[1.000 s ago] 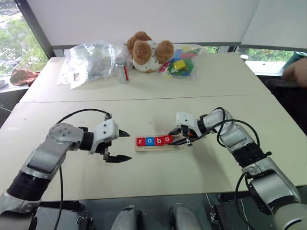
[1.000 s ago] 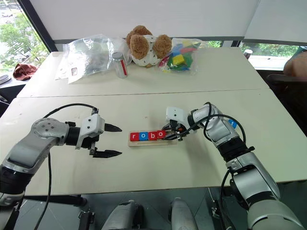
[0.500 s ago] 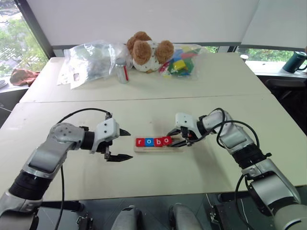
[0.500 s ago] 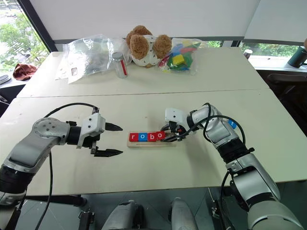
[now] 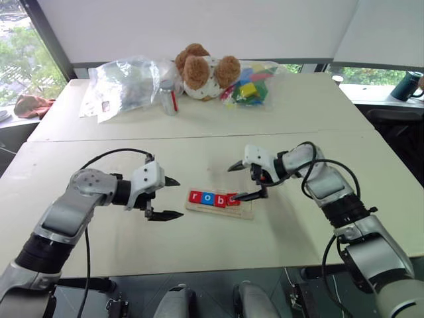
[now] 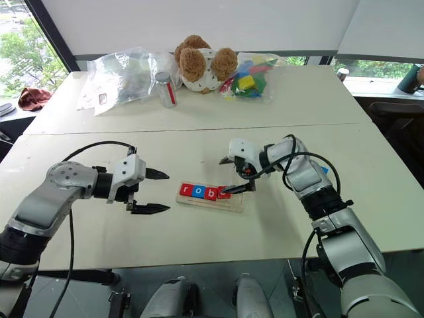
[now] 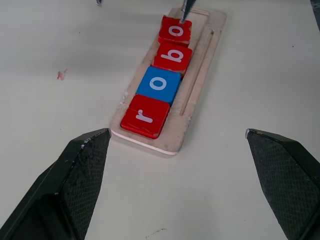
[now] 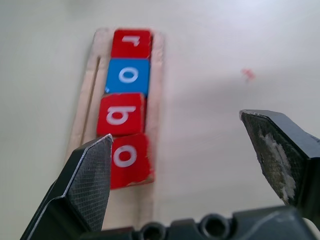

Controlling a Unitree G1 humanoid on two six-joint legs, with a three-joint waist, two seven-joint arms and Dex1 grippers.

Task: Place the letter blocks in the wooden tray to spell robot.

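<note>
Letter blocks (image 5: 213,198) just below R gripper (image 5: 243,181).

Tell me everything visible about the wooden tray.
The wooden tray is a long, narrow, pale wood board with a shallow rim and a thin groove along one side. It lies flat on the white table, between the two claws. Four letter blocks sit in a row in it: red r, blue o, red b, red o. The last o looks slightly askew. The slot past it is empty. One finger of the open right claw hovers close over that end.
</note>
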